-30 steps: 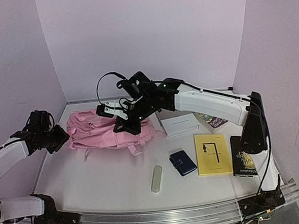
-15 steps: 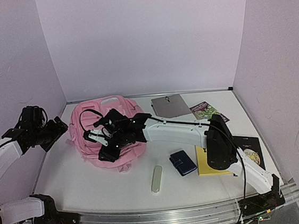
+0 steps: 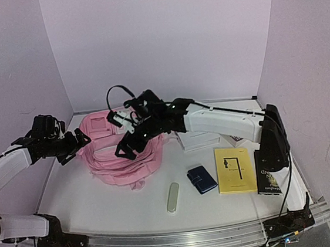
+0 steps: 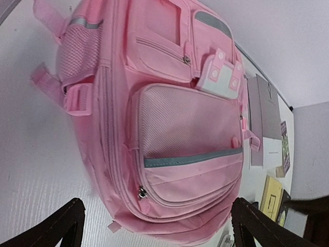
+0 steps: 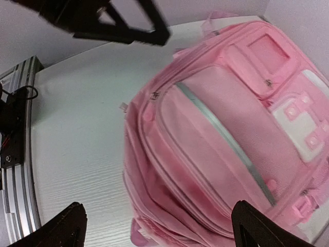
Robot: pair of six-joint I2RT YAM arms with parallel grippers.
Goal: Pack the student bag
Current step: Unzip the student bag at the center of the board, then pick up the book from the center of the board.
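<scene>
bag [image 3: 113, 167] lies flat, front pockets up. left gripper [image 3: 76, 147] just beside its left edge, fingers wide, holding nothing. right gripper [image 3: 126, 148] over its middle, fingers wide, empty.

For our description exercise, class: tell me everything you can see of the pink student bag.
The student bag is a soft pink fabric backpack lying front up on the white table. It shows several zipped pockets, a grey stripe across the large front pocket, a mesh side pocket, a white snap tab and loose straps. The visible zips look closed. The left gripper and right gripper, both open, hold none of it.
</scene>
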